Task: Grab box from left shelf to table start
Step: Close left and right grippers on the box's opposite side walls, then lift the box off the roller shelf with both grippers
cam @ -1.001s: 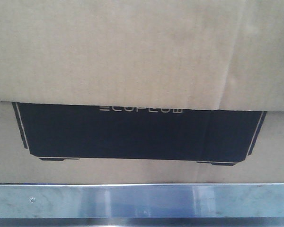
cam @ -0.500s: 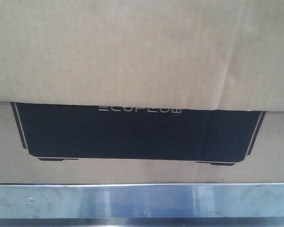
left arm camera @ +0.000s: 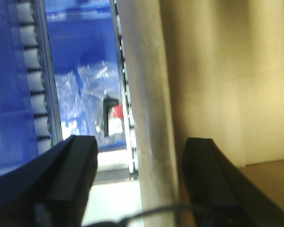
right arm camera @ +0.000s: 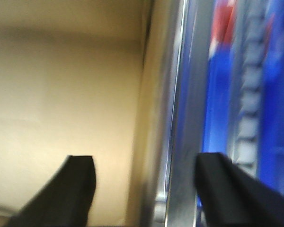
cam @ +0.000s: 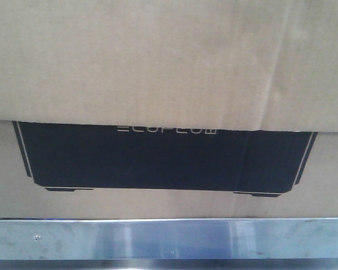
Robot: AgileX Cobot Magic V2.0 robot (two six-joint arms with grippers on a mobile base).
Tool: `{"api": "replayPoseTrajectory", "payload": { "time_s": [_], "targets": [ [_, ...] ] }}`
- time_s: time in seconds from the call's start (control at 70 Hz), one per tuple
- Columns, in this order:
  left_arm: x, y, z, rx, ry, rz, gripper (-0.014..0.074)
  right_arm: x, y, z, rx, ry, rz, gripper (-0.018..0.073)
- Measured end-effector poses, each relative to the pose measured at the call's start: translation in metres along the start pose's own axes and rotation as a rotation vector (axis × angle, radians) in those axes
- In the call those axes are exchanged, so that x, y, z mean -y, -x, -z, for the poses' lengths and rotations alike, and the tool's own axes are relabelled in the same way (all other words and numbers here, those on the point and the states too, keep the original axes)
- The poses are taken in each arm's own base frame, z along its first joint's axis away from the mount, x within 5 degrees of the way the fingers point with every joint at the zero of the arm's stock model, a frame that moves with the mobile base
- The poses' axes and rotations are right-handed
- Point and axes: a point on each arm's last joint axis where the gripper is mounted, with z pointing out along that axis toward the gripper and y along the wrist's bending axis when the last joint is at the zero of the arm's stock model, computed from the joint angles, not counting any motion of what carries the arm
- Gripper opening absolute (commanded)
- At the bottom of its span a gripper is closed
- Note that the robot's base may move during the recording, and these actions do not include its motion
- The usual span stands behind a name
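Barely shifted since earlier, the ECOFLOW box (cam: 169, 67) sits behind the front shelf rail (cam: 169, 239), stiff and probably heavy, so left hand (left arm camera: 139, 146) and right hand (right arm camera: 146, 161), both spread wide astride its side edges, should press opposite walls.

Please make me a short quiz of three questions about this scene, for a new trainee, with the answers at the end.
1. True or false: the left gripper has its jaws shut tight.
2. What runs below the box in the front view? A) a silver metal rail B) a red cloth C) a wooden drawer
3. Fill in: the lettering on the box's black panel is ____.
Key: 1 false; 2 A; 3 white.
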Motion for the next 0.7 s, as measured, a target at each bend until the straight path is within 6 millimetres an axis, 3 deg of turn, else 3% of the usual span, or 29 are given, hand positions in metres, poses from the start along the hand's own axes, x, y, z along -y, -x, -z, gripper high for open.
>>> {"api": "replayPoseTrajectory", "payload": {
  "time_s": [0.071, 0.1, 0.157, 0.429, 0.572, 0.7],
  "targets": [
    [0.001, 0.000, -0.001, -0.005, -0.004, 0.000, -0.0062, 0.000, 0.000, -0.001, -0.004, 0.002, 0.009, 0.0034],
    [0.001, 0.000, -0.001, -0.003, -0.007, 0.000, -0.0120, 0.000, 0.000, -0.001, -0.004, 0.006, 0.010, 0.0050],
    [0.001, 0.000, -0.001, -0.003, -0.009, 0.009, -0.0076, -0.001, 0.001, -0.001, 0.000, 0.007, 0.016, 0.0073],
    [0.002, 0.000, 0.000, 0.000, -0.011, 0.048, -0.0096, -0.002, 0.000, 0.006, 0.019, 0.015, 0.017, 0.0059],
    [0.002, -0.006, 0.016, 0.072, -0.042, 0.058, -0.0096, -0.004, -0.008, 0.035, 0.085, 0.019, 0.023, 0.0059],
    [0.001, -0.030, 0.042, 0.163, -0.073, 0.069, -0.0091, -0.006, -0.025, 0.062, 0.163, 0.019, 0.027, 0.0059]
  ]
}}
